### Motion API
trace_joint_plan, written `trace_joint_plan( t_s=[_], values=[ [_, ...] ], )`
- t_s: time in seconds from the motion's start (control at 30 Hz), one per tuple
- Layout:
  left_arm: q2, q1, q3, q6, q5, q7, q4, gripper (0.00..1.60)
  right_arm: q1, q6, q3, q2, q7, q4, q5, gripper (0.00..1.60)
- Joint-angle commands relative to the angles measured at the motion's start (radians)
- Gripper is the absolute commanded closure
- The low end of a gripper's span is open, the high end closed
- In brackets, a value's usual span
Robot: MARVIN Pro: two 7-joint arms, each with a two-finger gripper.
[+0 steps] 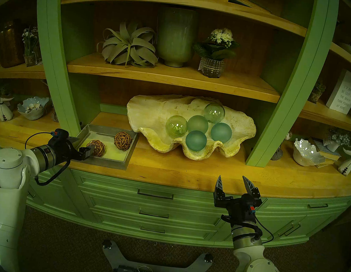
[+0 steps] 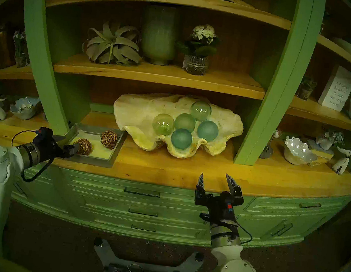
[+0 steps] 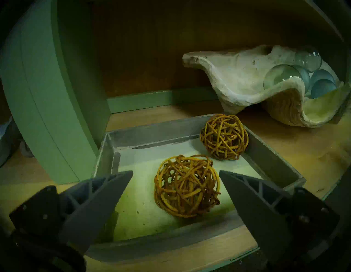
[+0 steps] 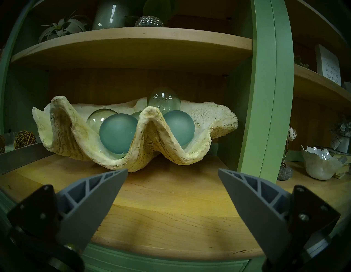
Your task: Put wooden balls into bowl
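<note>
**Left fingers spread at the near ball**

My left gripper reaches over the near left edge of the grey tray, its fingers wide apart and holding nothing. The near ball lies on the tray floor just beyond the fingertips, roughly between them in the left wrist view but not touched by either. From the head view, the gripper's tip sits right beside that ball on its left.

The far ball rests in the tray's far right corner, against the right wall, apart from the near one.

The bowl stands on the bench just right of the tray, its left lobe reaching past the tray's far right corner. Five glass spheres sit clustered in its middle and right part; the left part of its hollow is bare.

My right gripper hangs in front of the bench edge, near the drawers, fingers open and empty, pointing at the bowl's wavy front rim and well apart from it.
</note>
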Motion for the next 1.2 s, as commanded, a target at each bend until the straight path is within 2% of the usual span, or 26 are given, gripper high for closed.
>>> trace_joint_plan(
  t_s=[0.0,0.07,0.1,0.17,0.43,0.87,0.9,1.07,1.1,1.13,1.17],
  values=[
    [0.104,-0.106,0.045,0.028,-0.055,-0.001,0.022,0.0,0.013,-0.009,0.0,-0.002,0.001,-0.03,-0.002,0.0],
    [0.117,-0.118,0.063,0.039,-0.066,0.002,0.035,0.0,0.014,-0.009,0.0,-0.002,0.001,-0.031,-0.002,0.0],
    [0.119,-0.147,0.077,0.048,-0.068,0.001,0.055,0.0,0.014,-0.009,0.0,-0.002,0.001,-0.031,-0.002,0.0],
    [0.136,-0.141,0.093,0.052,-0.081,0.007,0.064,0.0,0.014,-0.009,0.0,-0.002,0.001,-0.031,-0.002,0.0],
    [0.186,-0.213,0.156,0.092,-0.118,0.017,0.136,0.0,0.014,-0.009,0.0,-0.002,0.0,-0.032,-0.002,0.0],
    [0.241,-0.317,0.262,0.151,-0.17,0.024,0.262,0.0,0.013,-0.01,-0.001,-0.001,0.0,-0.035,-0.002,0.0],
    [0.238,-0.401,0.304,0.179,-0.172,0.011,0.325,0.0,0.013,-0.01,-0.001,-0.001,-0.001,-0.036,-0.002,0.0],
    [0.243,-0.412,0.315,0.187,-0.177,0.004,0.336,0.0,0.013,-0.01,-0.001,-0.001,-0.001,-0.037,-0.002,0.0],
    [0.254,-0.362,0.303,0.174,-0.189,0.007,0.306,0.69,0.012,-0.01,-0.001,-0.001,-0.001,-0.037,-0.002,0.0],
    [0.254,-0.362,0.303,0.174,-0.189,0.007,0.306,0.69,0.012,-0.01,-0.001,-0.001,-0.001,-0.037,-0.002,0.0],
    [0.255,-0.384,0.316,0.181,-0.189,0.002,0.325,0.84,0.012,-0.01,-0.001,-0.001,-0.001,-0.037,-0.002,0.0]
  ],
)
